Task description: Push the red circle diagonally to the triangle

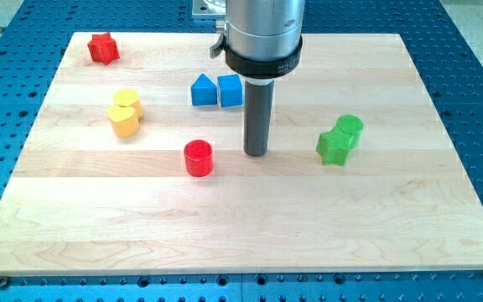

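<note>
The red circle is a short red cylinder on the wooden board, a little left of the view's middle. The blue triangle lies above it, touching a blue cube on its right. My tip rests on the board just right of the red circle, with a small gap between them, and below the blue cube.
A red star lies at the top left. Two yellow blocks sit together at the left. Two green blocks sit together at the right. The board rests on a blue perforated table.
</note>
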Robot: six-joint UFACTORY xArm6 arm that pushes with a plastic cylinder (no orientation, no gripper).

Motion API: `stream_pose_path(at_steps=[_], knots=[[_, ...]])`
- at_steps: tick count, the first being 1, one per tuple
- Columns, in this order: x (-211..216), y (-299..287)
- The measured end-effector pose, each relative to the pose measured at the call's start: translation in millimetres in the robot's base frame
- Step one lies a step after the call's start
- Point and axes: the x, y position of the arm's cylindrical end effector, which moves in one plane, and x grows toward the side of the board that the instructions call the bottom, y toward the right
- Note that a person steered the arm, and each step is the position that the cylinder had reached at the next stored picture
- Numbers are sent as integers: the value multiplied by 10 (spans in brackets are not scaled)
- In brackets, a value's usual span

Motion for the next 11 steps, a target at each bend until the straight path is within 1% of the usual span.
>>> stream_pose_path(at_steps=[1, 2, 3, 4, 5, 6, 7, 8, 9, 10, 11], knots=[[211, -61], [391, -243], [245, -553], [192, -901], [337, -938], [428, -1421], [189, -1407], [-138, -1073], [-551, -1272], [-1076, -1627], [-1570, -1749]])
